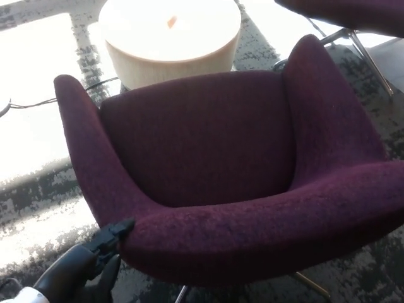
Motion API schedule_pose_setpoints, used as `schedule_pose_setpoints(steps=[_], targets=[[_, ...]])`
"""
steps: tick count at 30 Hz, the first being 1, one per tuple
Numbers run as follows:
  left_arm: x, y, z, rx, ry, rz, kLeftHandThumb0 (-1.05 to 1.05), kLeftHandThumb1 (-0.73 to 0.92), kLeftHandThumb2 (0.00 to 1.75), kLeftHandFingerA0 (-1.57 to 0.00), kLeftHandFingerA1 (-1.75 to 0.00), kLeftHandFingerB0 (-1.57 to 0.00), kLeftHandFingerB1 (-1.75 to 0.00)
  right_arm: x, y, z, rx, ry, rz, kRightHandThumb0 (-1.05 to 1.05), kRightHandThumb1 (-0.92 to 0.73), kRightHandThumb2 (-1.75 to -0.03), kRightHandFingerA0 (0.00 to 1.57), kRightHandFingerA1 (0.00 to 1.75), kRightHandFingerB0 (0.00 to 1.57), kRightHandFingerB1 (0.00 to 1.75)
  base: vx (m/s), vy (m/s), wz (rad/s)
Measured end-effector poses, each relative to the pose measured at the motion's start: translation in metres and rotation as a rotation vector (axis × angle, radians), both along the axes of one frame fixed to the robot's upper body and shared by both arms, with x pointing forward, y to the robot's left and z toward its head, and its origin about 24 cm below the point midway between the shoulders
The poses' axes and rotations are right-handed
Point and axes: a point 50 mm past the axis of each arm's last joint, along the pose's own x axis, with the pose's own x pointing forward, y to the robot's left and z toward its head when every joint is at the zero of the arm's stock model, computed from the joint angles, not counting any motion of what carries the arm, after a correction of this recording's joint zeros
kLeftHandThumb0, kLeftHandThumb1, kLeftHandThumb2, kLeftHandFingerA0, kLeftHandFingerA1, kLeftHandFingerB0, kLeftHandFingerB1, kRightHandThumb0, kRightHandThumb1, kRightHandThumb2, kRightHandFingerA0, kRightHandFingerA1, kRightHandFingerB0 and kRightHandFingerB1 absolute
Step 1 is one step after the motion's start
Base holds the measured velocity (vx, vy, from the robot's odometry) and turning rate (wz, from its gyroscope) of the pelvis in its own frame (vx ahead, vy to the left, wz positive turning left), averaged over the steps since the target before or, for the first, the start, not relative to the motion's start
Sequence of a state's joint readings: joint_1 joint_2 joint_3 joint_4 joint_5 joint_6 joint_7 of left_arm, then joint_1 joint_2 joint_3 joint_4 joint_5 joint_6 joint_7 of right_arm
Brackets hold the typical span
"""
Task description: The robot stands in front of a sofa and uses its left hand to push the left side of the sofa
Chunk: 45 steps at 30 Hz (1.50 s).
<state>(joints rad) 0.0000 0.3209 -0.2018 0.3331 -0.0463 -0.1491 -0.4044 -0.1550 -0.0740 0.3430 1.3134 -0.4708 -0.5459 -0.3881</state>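
A dark purple armchair-style sofa (214, 164) fills most of the head view, seen from behind its backrest and turned so its right side swings away from me. My left hand (101, 249) comes in at the bottom left, black, with its fingertips pressed against the left end of the backrest. It holds nothing, and its fingers are apart. My right hand does not show.
A round cream side table (170, 38) with a small orange item stands beyond the sofa. A second purple chair on metal legs (347, 38) sits at the top right. A black cable (31, 103) lies on the patterned grey carpet at the left.
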Motion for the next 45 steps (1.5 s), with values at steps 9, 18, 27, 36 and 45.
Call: schedule_pose_setpoints(steps=[9, 18, 27, 36, 45], targets=[[-0.007, -0.028, 0.003, -0.008, 0.022, -0.152, -0.86, 0.86, 1.19, 0.0, -0.19, -0.19, -0.28, 0.0, 0.0, 0.0, 0.002, -0.004, -0.001, -1.05, -0.88, -0.88, 0.59, 1.39, 0.41, 1.29, 0.0, 0.0, 0.0], [-0.012, -0.05, 0.008, -0.06, 0.014, -0.227, -0.88, 0.84, 1.18, -0.06, -0.23, -0.07, -0.18, 0.0, -0.002, 0.0, -0.002, -0.003, 0.0, -1.05, -0.9, -0.86, 0.62, 1.35, 0.43, 1.22, 0.0, 0.0, 0.0], [-0.012, -0.064, 0.012, -0.067, 0.008, -0.265, -0.91, 0.84, 1.2, -0.08, -0.27, -0.07, -0.16, 0.0, -0.002, 0.001, -0.004, -0.003, 0.003, -1.05, -0.89, -0.85, 0.67, 1.38, 0.44, 1.22, 0.0, 0.0, 0.0], [-0.01, -0.071, 0.01, -0.05, 0.003, -0.27, -0.91, 0.84, 1.21, -0.06, -0.21, -0.07, -0.15, 0.001, -0.002, 0.001, -0.004, -0.004, 0.003, -1.05, -0.87, -0.88, 0.59, 1.41, 0.39, 1.3, 0.0, 0.0, 0.0], [-0.008, -0.072, 0.01, -0.044, 0.002, -0.272, -0.92, 0.84, 1.2, -0.07, -0.2, -0.08, -0.16, 0.001, -0.002, 0.001, -0.002, -0.005, 0.002, -1.05, -0.89, -0.83, 0.67, 1.33, 0.45, 1.23, 0.0, 0.0, 0.0]])
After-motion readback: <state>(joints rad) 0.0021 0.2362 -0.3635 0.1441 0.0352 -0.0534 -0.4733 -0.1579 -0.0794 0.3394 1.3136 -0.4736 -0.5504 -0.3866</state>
